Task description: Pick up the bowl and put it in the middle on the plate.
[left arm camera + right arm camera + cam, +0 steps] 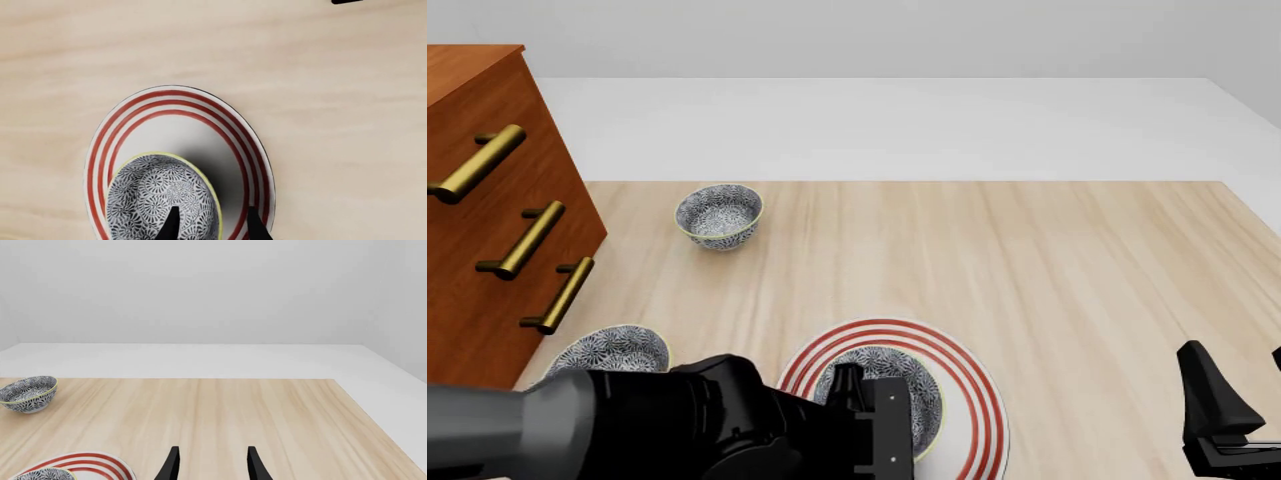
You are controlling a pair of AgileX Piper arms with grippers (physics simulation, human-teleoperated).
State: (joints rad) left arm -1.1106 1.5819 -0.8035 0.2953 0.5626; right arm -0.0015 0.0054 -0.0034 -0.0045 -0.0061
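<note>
**Bowl over the plate, rim between the left jaws**

Pale wooden desk (1068,270) against a plain white backdrop carries everything. Start at the left jaws (212,225): their two dark fingers straddle the near wall of the small round bowl with the blue-grey-and-white floral pattern and thin yellow-green rim (160,197), one finger inside, one outside, so they appear to be grasping it by the rim. That bowl sits over the large flat white plate with three red rings (193,130), set toward the plate's far-left side, not its centre; whether it touches the plate I cannot tell. By my judgement the coming move turns on this offset: the bowl wants a short shift away from the arm, then release. In the front view the bulky black left arm (627,425) reaches low across the near edge. The right jaws (210,465) are spread and hold nothing, well apart from the plate. Two matching bowls (719,214) (614,350) and a brown drawer cabinet (494,200) stand on the left.
</note>
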